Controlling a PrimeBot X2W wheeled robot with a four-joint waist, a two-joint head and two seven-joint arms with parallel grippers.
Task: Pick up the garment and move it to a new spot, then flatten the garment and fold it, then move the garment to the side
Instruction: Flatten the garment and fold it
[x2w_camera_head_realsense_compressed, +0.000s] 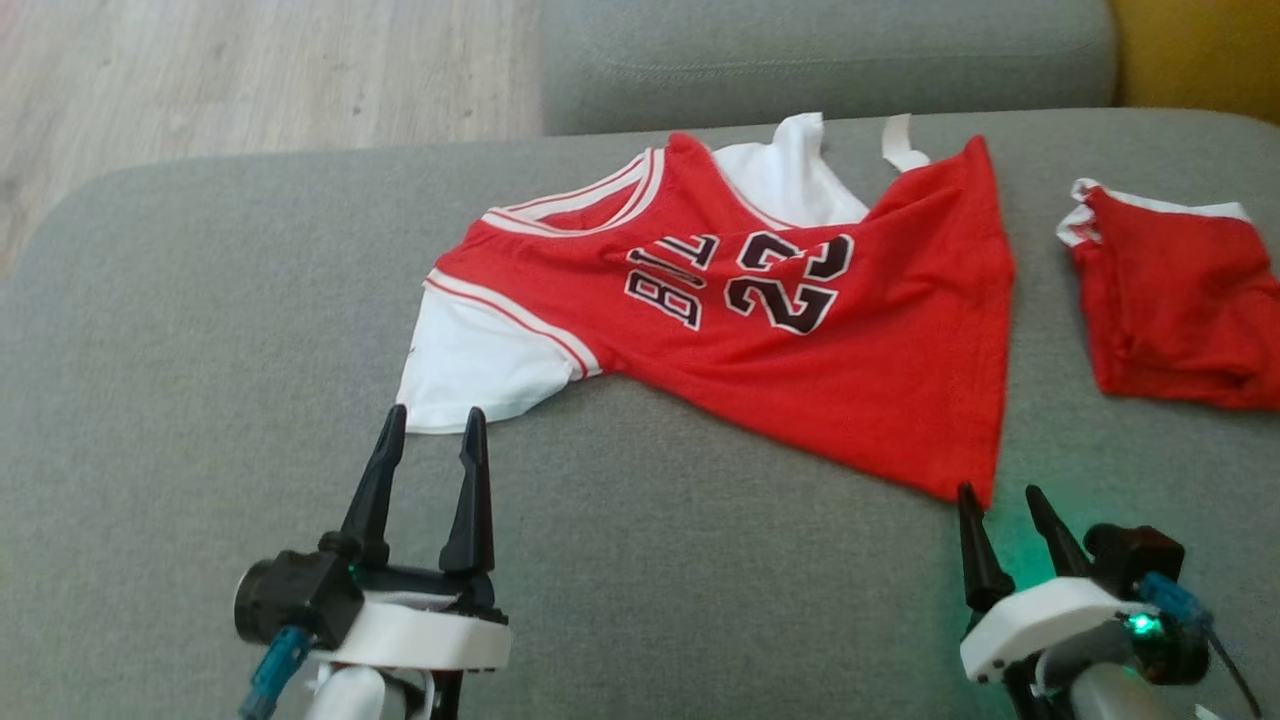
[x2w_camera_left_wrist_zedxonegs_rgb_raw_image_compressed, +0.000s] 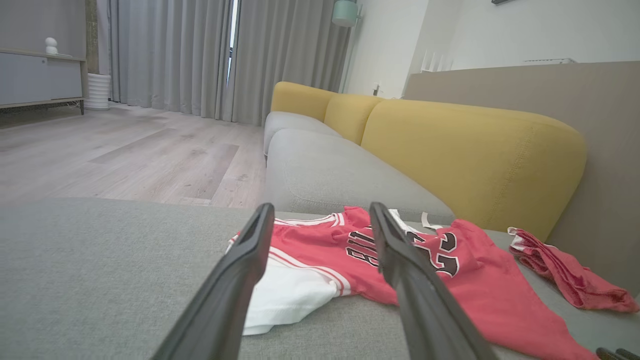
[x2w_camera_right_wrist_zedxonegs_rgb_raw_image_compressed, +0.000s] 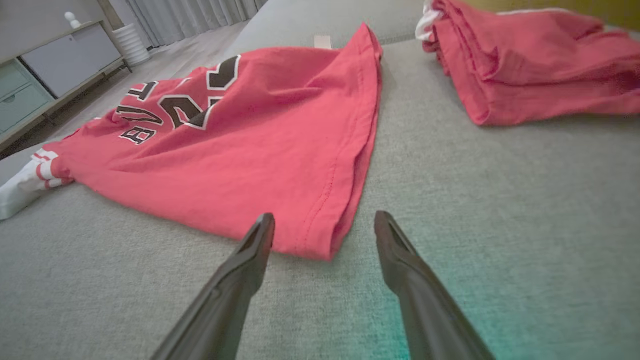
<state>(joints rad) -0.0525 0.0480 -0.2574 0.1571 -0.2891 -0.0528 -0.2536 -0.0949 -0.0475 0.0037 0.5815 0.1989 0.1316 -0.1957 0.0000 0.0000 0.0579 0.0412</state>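
The garment (x2w_camera_head_realsense_compressed: 800, 350) is a red jersey with white sleeves and the number 23, spread on the grey sofa cushion (x2w_camera_head_realsense_compressed: 200, 350). My left gripper (x2w_camera_head_realsense_compressed: 432, 415) is open, its tips right at the near edge of the white sleeve (x2w_camera_head_realsense_compressed: 470, 365), nothing held. In the left wrist view the sleeve (x2w_camera_left_wrist_zedxonegs_rgb_raw_image_compressed: 295, 295) lies between and beyond the left gripper (x2w_camera_left_wrist_zedxonegs_rgb_raw_image_compressed: 320, 215). My right gripper (x2w_camera_head_realsense_compressed: 1000, 495) is open just in front of the jersey's near hem corner (x2w_camera_head_realsense_compressed: 975, 485). The right wrist view shows that corner (x2w_camera_right_wrist_zedxonegs_rgb_raw_image_compressed: 320, 245) between the tips of the right gripper (x2w_camera_right_wrist_zedxonegs_rgb_raw_image_compressed: 324, 220), with the jersey (x2w_camera_right_wrist_zedxonegs_rgb_raw_image_compressed: 240, 145) stretching away.
A second red garment (x2w_camera_head_realsense_compressed: 1175, 300) lies bunched at the right of the cushion, also seen as a red pile (x2w_camera_right_wrist_zedxonegs_rgb_raw_image_compressed: 525, 70). Another grey cushion (x2w_camera_head_realsense_compressed: 830, 50) and the yellow backrest (x2w_camera_left_wrist_zedxonegs_rgb_raw_image_compressed: 465, 150) lie behind. Wooden floor (x2w_camera_head_realsense_compressed: 250, 70) lies past the cushion's left edge.
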